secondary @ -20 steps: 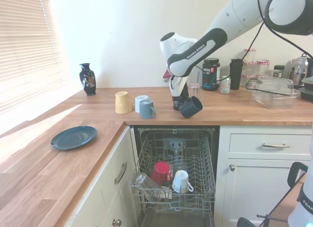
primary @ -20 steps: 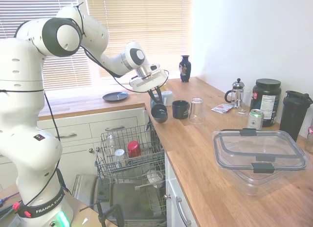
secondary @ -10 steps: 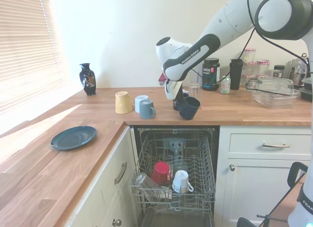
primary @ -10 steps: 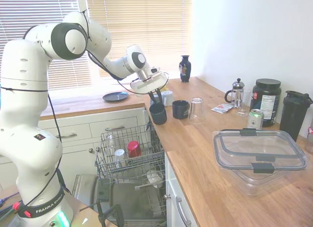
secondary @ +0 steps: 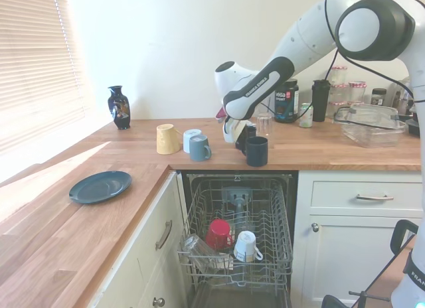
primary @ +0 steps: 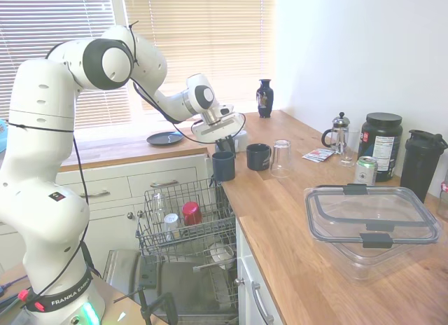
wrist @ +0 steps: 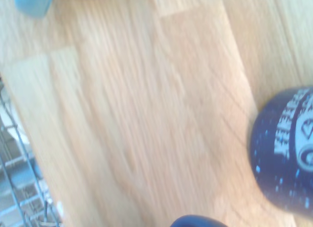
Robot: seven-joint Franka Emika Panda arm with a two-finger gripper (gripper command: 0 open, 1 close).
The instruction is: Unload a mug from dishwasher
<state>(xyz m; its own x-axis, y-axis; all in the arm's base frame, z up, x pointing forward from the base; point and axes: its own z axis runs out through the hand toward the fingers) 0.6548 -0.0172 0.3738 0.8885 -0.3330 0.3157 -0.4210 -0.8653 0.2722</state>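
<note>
The dark navy mug [primary: 223, 165] [secondary: 256, 151] stands upright at the wooden counter's front edge, right above the open dishwasher [primary: 183, 223] [secondary: 236, 236]. My gripper [primary: 223, 147] [secondary: 245, 138] reaches down onto the mug's handle from above and is shut on it. I cannot tell whether the base touches the wood. In the wrist view a dark blue sliver of the mug [wrist: 197, 221] shows at the bottom edge. The dishwasher's wire rack is pulled out and holds a red cup [primary: 191, 213] [secondary: 218, 233] and a white cup [secondary: 246, 245].
A second dark mug [primary: 258, 156] [wrist: 288, 153] with white print stands just behind, beside an upturned clear glass [primary: 281, 157]. Pale blue cups [secondary: 197, 147] and a yellow mug [secondary: 166, 139] sit further along. A dark plate [secondary: 99, 186], a vase [primary: 264, 98] and a plastic container [primary: 371, 220] also occupy the counter.
The mug hung tilted in the gripper over the counter edge; it has turned upright and come down to the counter. The wrist has swung back toward the window.
</note>
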